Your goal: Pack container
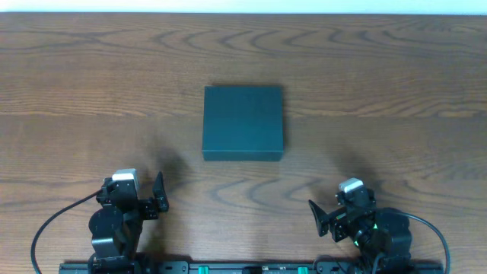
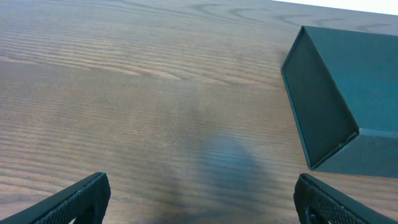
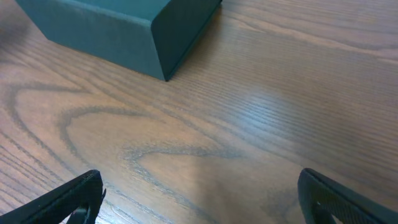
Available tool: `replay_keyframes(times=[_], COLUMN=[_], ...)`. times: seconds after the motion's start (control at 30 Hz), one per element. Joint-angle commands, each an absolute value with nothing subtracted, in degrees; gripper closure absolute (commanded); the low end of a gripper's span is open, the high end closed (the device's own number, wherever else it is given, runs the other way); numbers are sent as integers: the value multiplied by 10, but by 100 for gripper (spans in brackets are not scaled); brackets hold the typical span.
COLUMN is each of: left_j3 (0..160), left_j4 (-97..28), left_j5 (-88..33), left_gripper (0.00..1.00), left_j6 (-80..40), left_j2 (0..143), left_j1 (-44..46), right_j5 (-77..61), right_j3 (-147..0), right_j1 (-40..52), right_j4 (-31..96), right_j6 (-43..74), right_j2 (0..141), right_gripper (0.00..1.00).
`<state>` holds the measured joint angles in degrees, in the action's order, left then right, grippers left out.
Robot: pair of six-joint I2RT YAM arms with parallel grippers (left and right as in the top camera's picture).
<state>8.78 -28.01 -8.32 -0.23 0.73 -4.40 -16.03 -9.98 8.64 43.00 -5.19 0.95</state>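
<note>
— Start on the left. What is the left gripper [image 2: 200, 198] doing?

— Its fingers are spread wide, one tip in each lower corner of the wrist view. There is only bare wooden table [image 1: 396, 91] between them, and it grips nothing.

— And the container [image 1: 243, 120]?

— It sits mid-table, ahead of both arms and well apart from each. From above it lies roughly between them.

— Which way does it point?

— Its edges run square to the table's edges. From above it looks close to square, so I cannot tell a long axis. The top face is flat and shut, and the side where the flap hinges doesn't show.

— How does it look?

— It is matte, dark teal and plain, with crisp corners. The left wrist camera shows a side wall in shade, and the right wrist camera shows a near corner with two walls.

— The right gripper [image 3: 200, 186]?

— The same as the left: released, with the tips far apart over bare wood and nothing held.

— The count?

— One container, two grippers, one table.
</note>
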Motion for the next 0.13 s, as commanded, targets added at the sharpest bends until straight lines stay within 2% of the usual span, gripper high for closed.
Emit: replay_keyframes(times=[0.0,0.1], left_j3=[78,78], left_j4=[-279,-279], left_j5=[-74,-74], left_gripper=[5,5], left_j6=[-8,-8], left_j2=[2,2], left_j1=[-45,-45], right_j5=[-158,-158], right_j3=[-98,-98], right_j1=[90,90], right_j4=[430,430], right_j6=[-52,-52], right_j2=[3,3], right_gripper=[1,1])
